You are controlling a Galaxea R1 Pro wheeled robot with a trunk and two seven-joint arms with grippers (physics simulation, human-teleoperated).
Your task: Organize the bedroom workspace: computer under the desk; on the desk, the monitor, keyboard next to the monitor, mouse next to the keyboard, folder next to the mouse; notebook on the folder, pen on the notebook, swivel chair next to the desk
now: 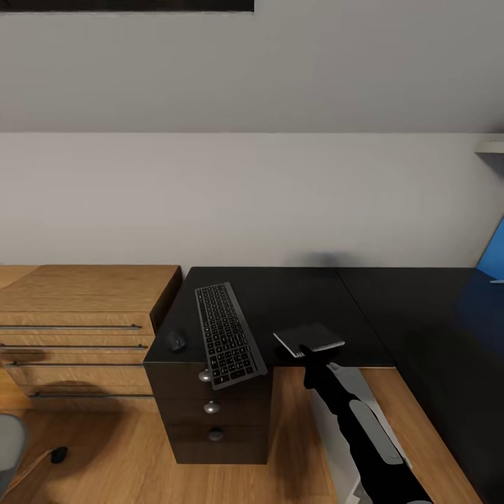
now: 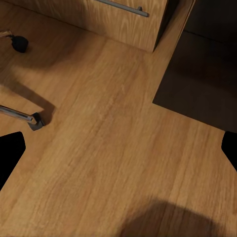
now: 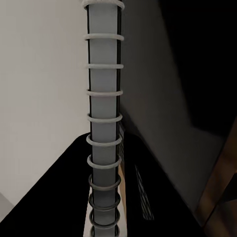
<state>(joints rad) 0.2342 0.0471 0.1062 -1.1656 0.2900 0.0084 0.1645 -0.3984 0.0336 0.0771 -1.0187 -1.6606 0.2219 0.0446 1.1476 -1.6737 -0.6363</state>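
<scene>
Lengthwise, keyboard (image 1: 228, 334) overhanging desk (image 1: 294, 294) edge

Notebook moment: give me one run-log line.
right gripper: shut on notebook above desk front edge | keyboard: overhanging front edge | mouse: left of keyboard

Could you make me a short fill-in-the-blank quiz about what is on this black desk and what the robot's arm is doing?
1. The slim dark-grey keyboard juts out over the front edge of the black-topped ____.
2. The small rounded black mouse lies on the keyboard's ____ side in the head view.
3. The right gripper holds a thin grey spiral-bound ____.
4. Beside the desk stands a light ____ cabinet with drawers.

Missing words: desk; left; notebook; wooden
</scene>
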